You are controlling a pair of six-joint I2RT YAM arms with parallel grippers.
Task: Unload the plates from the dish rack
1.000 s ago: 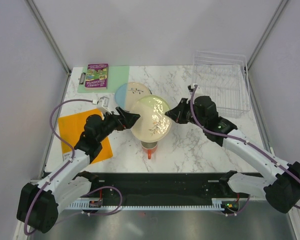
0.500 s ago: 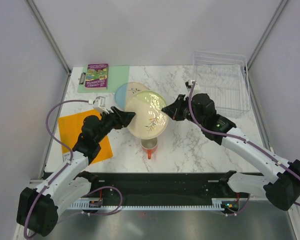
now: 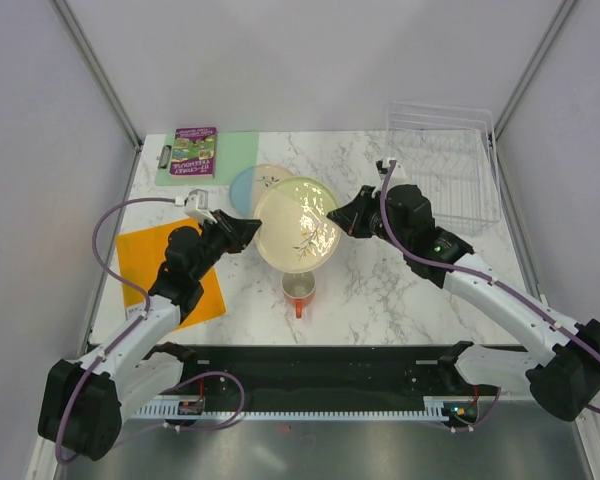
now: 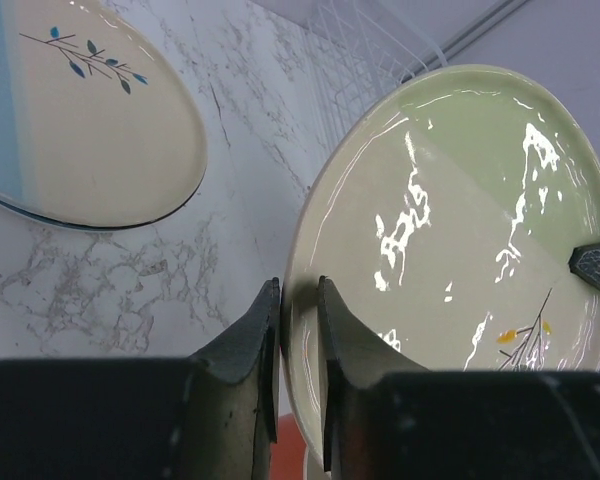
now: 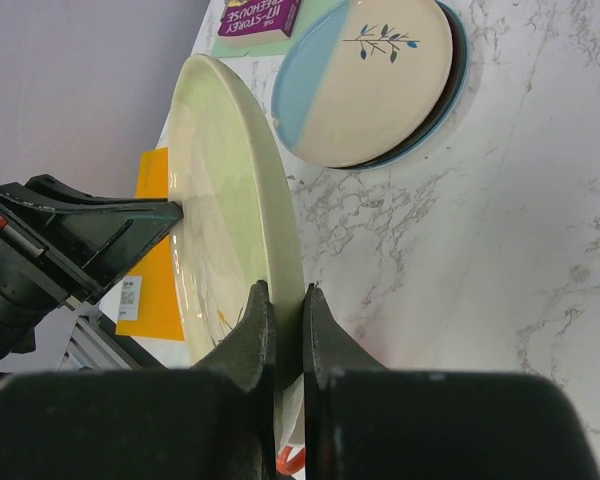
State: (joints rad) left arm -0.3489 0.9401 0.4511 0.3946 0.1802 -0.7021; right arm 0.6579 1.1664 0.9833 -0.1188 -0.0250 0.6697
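Left gripper [image 3: 252, 230] and right gripper [image 3: 337, 222] both pinch the round yellow-green plate [image 3: 298, 215].
Clear wire dish rack [image 3: 450, 175] at two o'clock looks unloaded; this plate needs setting down.

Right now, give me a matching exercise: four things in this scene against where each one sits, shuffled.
1. green-and-cream plate
2. blue-and-cream plate
3. orange-red mug
4. dish rack

A. far right corner
B. lying flat on the marble table
C. off the table, rim clamped in both arms' jaws
D. standing nearest the arm bases

Pairs: 1-C, 2-B, 3-D, 4-A
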